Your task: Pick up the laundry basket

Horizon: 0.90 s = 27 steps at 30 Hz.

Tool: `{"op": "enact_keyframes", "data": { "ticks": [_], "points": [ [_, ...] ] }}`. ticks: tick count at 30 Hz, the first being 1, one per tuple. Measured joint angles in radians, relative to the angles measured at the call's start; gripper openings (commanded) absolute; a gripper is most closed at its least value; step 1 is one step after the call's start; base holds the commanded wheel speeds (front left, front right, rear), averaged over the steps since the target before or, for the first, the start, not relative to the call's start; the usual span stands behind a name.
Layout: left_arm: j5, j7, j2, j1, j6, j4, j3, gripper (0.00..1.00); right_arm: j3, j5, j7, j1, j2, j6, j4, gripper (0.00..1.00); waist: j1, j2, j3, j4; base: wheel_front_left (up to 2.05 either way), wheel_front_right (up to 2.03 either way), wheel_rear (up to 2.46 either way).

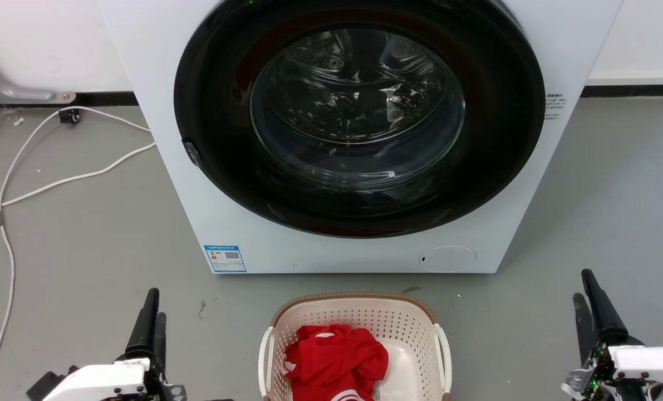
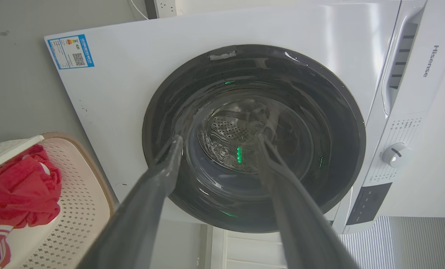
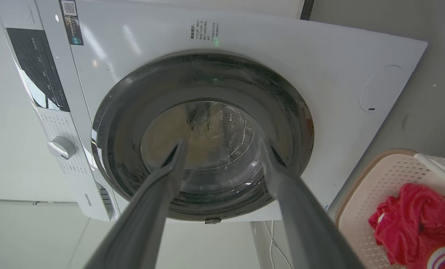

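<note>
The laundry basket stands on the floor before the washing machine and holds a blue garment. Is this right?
Not fully. The garment in the laundry basket is red, not blue; the head view shows it. It does stand on the floor before the washing machine.

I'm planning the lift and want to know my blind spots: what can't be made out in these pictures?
The laundry basket's near end: cut off by the head view's bottom edge.
Its floor: partly hidden under the red garment, every view.
The blue label's print: too small, head view.
Drum contents: lost in reflections on the door glass, head view.
</note>
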<state>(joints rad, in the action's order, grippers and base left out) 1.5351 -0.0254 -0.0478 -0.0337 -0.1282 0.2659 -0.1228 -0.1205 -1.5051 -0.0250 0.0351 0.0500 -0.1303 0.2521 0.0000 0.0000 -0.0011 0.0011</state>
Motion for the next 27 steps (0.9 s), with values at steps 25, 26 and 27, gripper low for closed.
{"op": "enact_keyframes", "data": {
  "ticks": [25,26,27],
  "points": [
    [-0.514,0.092,0.0,0.052,0.094,-0.227,0.02,1.0,0.02,0.69,0.093,-0.015,0.0,0.0,-0.197,1.0,0.0,0.0,-0.005,0.007,0.0,0.0,0.0],
    [-0.536,0.096,0.0,0.056,0.094,-0.236,0.031,1.0,0.023,0.714,0.097,-0.015,0.0,0.0,-0.204,1.0,0.0,0.0,-0.005,0.007,0.0,0.0,0.0],
    [-0.559,0.1,0.0,0.061,0.093,-0.244,0.042,1.0,0.028,0.742,0.1,-0.016,0.0,0.0,-0.212,1.0,0.0,0.0,-0.005,0.007,0.0,0.0,0.0]
  ]
}}
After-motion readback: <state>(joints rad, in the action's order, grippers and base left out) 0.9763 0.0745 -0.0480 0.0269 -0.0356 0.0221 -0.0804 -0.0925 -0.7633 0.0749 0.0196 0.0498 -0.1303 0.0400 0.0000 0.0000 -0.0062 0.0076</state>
